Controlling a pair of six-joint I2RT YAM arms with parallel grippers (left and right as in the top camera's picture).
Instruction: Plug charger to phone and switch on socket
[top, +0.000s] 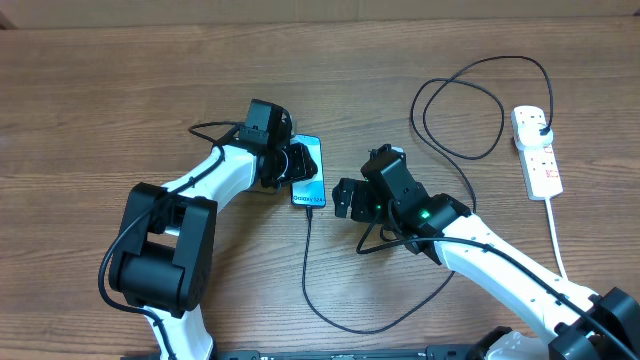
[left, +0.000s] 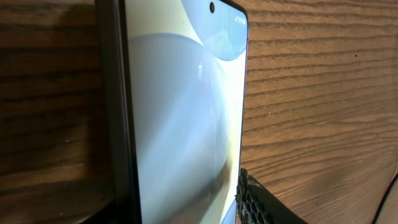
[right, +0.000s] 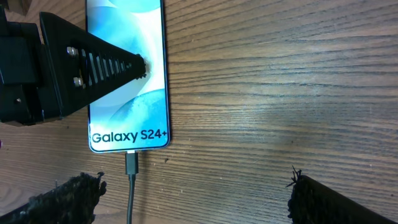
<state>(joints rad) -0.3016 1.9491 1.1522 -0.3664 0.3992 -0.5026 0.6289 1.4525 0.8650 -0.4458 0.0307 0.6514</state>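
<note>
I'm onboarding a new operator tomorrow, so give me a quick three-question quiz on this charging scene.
1. True or false: the charger's connector is plugged into the bottom edge of the phone.
2. The right gripper is: A) shut on the connector, B) open and holding nothing, C) shut on the phone.
3. Fill in: the charger's white plug sits in the white ____.
Key: 1 true; 2 B; 3 power strip.
</note>
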